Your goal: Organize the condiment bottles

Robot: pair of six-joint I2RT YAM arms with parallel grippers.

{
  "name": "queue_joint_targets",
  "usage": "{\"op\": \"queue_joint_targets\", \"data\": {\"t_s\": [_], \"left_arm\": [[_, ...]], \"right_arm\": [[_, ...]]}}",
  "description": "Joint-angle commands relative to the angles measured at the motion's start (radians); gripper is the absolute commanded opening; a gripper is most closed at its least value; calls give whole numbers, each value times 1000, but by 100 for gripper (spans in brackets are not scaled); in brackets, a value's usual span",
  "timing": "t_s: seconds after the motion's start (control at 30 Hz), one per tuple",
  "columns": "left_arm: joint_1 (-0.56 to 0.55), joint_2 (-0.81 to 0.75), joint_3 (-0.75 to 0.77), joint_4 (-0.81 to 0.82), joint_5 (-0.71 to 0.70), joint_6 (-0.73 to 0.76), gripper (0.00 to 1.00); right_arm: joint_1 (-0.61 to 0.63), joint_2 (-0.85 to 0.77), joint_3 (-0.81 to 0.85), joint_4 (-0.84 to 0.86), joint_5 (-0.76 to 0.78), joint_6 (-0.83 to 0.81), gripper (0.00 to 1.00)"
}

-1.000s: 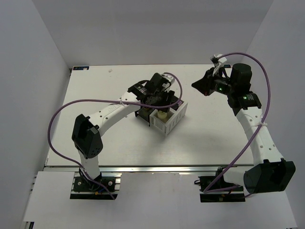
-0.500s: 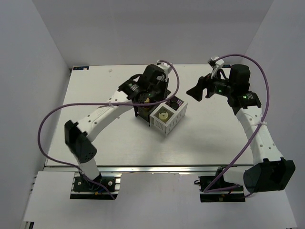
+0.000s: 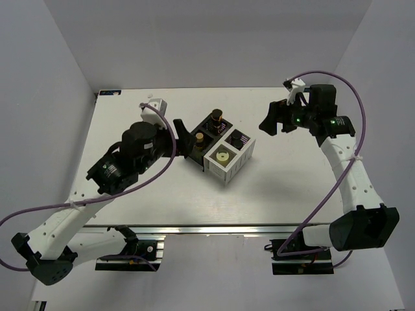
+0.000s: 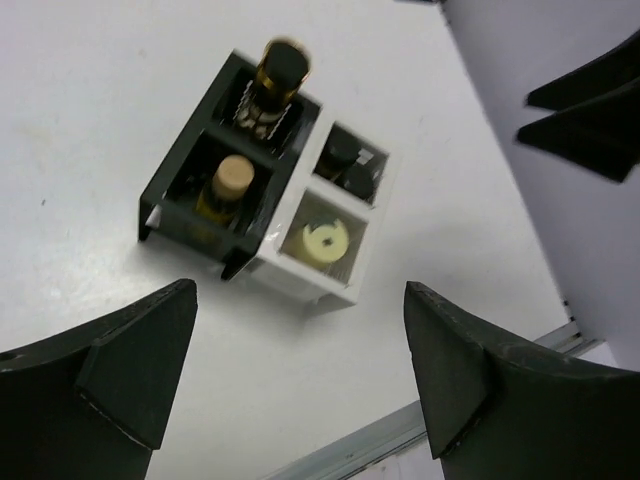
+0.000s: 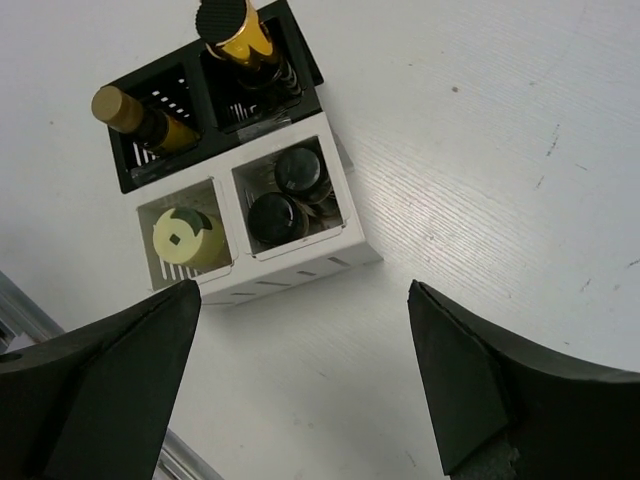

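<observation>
My left jaws hang spread wide with nothing between them, over the left half of the desk (image 3: pixel 279 188). The rack (image 3: pixel 220 172) is just to their right, near the desk's middle and somewhat toward the far edge.

All five condiment bottles sit in the rack, upright with caps facing up. The tall dark-capped bottle (image 4: pixel 278 68) and the cork-topped bottle (image 4: pixel 232 180) fill the black half. The cream bottle (image 4: pixel 325 241) and the two dark-capped bottles (image 5: pixel 285 195) fill the white half.

My right jaws are also wide and empty, out toward the far right corner, with the rack to their left and nearer the front edge.

I judge the left jaws closer. Any further pick would have to drop straight down along a bottle's vertical axis.
</observation>
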Motion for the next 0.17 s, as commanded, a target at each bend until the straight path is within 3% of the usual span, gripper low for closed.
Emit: {"op": "queue_joint_targets", "data": {"t_s": [0.0, 0.13], "left_arm": [[1, -56, -93, -12, -54, -64, 94], [-1, -97, -131, -6, -63, -67, 96]], "right_arm": [[-5, -42, 38, 12, 42, 30, 89], [-5, -60, 13, 58, 44, 53, 89]]}}
